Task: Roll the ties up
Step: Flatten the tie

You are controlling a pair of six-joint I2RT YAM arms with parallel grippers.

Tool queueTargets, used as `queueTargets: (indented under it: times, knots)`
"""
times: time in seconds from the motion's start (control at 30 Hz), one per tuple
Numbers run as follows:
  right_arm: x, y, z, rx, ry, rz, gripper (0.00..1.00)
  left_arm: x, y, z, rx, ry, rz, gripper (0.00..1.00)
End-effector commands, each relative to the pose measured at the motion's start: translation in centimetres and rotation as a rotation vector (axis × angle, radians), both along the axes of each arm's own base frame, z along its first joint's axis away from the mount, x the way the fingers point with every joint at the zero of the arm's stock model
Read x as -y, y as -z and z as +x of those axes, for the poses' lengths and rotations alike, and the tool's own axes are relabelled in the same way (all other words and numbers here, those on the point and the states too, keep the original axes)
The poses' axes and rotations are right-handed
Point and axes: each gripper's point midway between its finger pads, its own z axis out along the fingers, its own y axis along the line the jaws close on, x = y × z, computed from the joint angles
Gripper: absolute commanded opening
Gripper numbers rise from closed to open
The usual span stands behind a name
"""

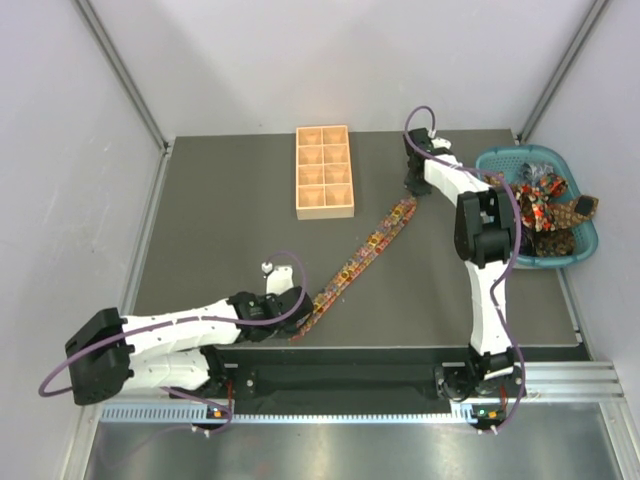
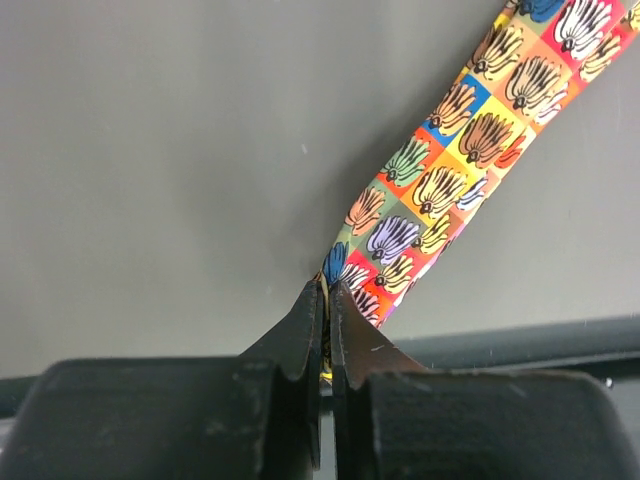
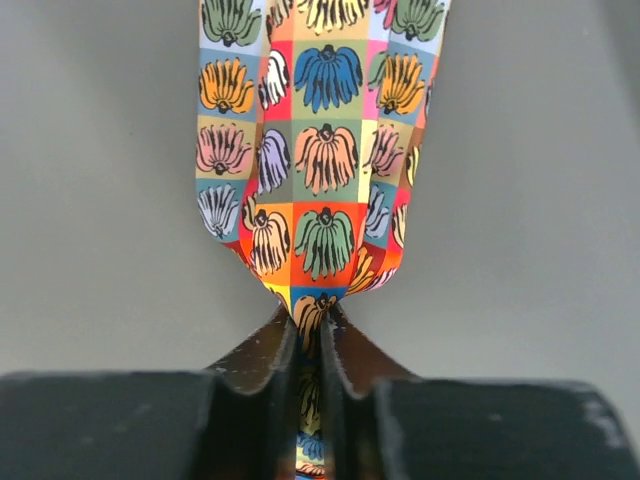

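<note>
**Left hand** (image 2: 323, 292): clenched, fingertips pinching one end of the tie (image 2: 440, 180). It sits on the near side of the wooden tray (image 1: 324, 213), well apart from it.

**Right hand** (image 3: 308, 318): clenched on the tie's other end, with the fabric bunched into folds where it enters the fingers. It sits just right of the tray, level with the tray's near half.

**Tie**: one item, printed with small fan-shaped motifs in red, orange, blue, green and yellow squares. It is stretched in a straight diagonal between the two hands, low over the dark counter (image 1: 220, 220). It passes off the tray's near right corner without touching it.

**Tray**: tan wood, eight compartments in two columns.

**Teal basket** (image 1: 560, 262): far right of the tray, beyond the right hand, holding other ties (image 1: 545, 205) in a loose heap.
</note>
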Motion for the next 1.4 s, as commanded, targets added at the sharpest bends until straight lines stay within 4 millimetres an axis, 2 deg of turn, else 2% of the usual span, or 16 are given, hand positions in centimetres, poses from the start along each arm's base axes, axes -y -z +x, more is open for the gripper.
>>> queueTargets:
  times: [0.0, 0.2, 0.43, 0.53, 0.63, 0.77, 0.8, 0.83, 0.87, 0.9, 1.13, 1.17, 1.23, 1.27, 1.33, 1.37]
  knots:
    - [1.4, 0.1, 1.4, 0.009, -0.003, 0.006, 0.06, 0.9, -1.3, 2.2, 0.044, 0.006, -0.031, 0.0]
    - [2.5, -1.3, 4.0, 0.094, 0.024, 0.037, 0.05, 1.3, -1.5, 5.7, 0.066, -0.013, -0.009, 0.0]
    - [4.1, -4.2, 7.7, 0.228, 0.072, 0.064, 0.11, 3.9, -3.0, 10.2, 0.13, 0.005, -0.045, 0.0]
    - [4.5, -5.3, 9.2, 0.277, 0.063, 0.072, 0.16, 4.2, -2.8, 11.3, 0.131, 0.0, -0.031, 0.0]
    - [4.7, -6.5, 10.1, 0.311, 0.04, 0.075, 0.34, 4.5, -2.5, 11.9, 0.125, 0.007, -0.029, 0.0]
    - [4.6, -8.1, 10.0, 0.34, 0.001, 0.069, 0.78, 3.7, -1.5, 11.2, 0.104, 0.016, 0.0, 0.0]
    - [4.7, -9.6, 9.9, 0.371, -0.001, 0.069, 0.82, 3.9, -1.6, 10.9, 0.097, 0.028, -0.02, 0.0]
    - [4.7, -8.7, 9.1, 0.349, -0.007, 0.065, 0.85, 3.6, -1.0, 10.2, 0.082, 0.046, -0.018, 0.0]
    - [4.7, -10.2, 8.8, 0.373, -0.011, 0.064, 0.89, 3.7, -0.9, 9.8, 0.067, 0.062, -0.034, 0.0]
    - [4.8, -10.3, 8.6, 0.375, -0.013, 0.058, 0.9, 4.5, -1.3, 9.3, 0.063, 0.096, -0.084, 0.0]
    - [4.4, -11.1, 5.1, 0.337, -0.064, 0.035, 0.87, 2.8, -1.0, 6.6, 0.022, 0.143, -0.092, 0.32]
    - [3.7, -12.4, 4.8, 0.364, -0.109, 0.05, 0.86, 2.7, -1.6, 6.6, 0.037, 0.14, -0.101, 0.48]
    - [2.6, -12.0, 3.7, 0.355, -0.173, 0.067, 0.84, 2.0, -2.1, 6.4, 0.035, 0.126, -0.083, 0.63]
    - [1.9, -13.2, 3.2, 0.375, -0.198, 0.068, 0.81, 1.9, -2.6, 6.4, 0.046, 0.128, -0.088, 0.69]
    - [1.4, -12.4, 1.8, 0.349, -0.227, 0.064, 0.77, 1.9, -3.5, 6.4, 0.058, 0.13, -0.098, 0.77]
    - [0.9, -13.2, 1.3, 0.362, -0.239, 0.067, 0.71, 1.8, -4.1, 6.3, 0.067, 0.13, -0.108, 0.79]
